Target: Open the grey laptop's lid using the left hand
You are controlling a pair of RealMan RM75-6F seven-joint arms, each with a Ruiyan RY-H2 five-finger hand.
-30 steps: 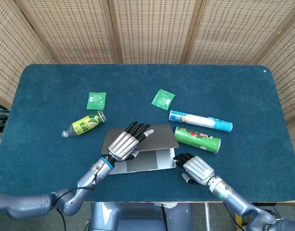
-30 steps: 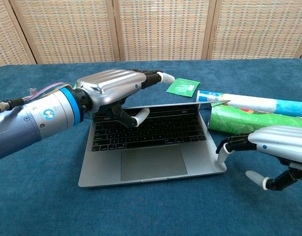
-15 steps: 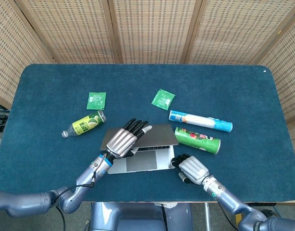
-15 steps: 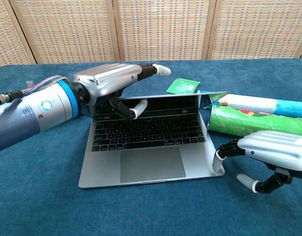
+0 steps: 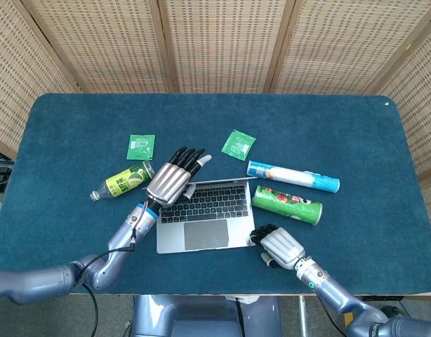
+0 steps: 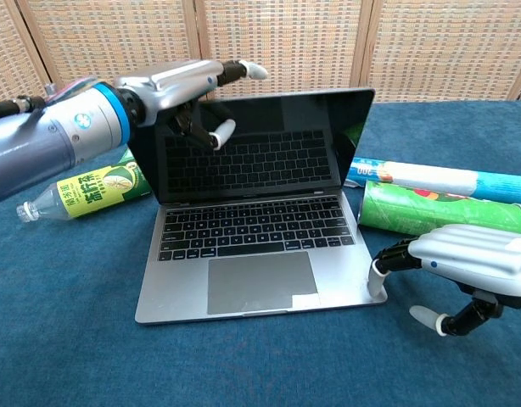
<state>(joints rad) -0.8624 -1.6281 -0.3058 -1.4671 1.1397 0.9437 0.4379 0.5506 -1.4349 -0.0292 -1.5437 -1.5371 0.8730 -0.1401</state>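
Observation:
The grey laptop [image 5: 201,214] [image 6: 252,246] lies near the table's front edge with its lid [image 6: 269,144] standing about upright and the dark screen facing me. My left hand [image 5: 172,181] [image 6: 171,85] holds the lid's top left corner, with its fingers [image 6: 235,69] stretched over the top edge and the thumb in front of the screen. My right hand [image 5: 277,246] [image 6: 468,259] is at the base's front right corner, fingers curled, one fingertip [image 6: 378,273] touching that corner. It holds nothing.
A green-labelled bottle [image 5: 124,182] [image 6: 91,191] lies left of the laptop. A green can [image 5: 287,203] [image 6: 443,212] and a white and blue tube [image 5: 293,177] [image 6: 439,180] lie to its right. Two green sachets [image 5: 140,146] [image 5: 238,144] lie further back on the blue table [image 5: 342,126].
My left hand has swung the lid up and back from about half open to about upright. The right hand has come down slightly and stays at the base's corner.

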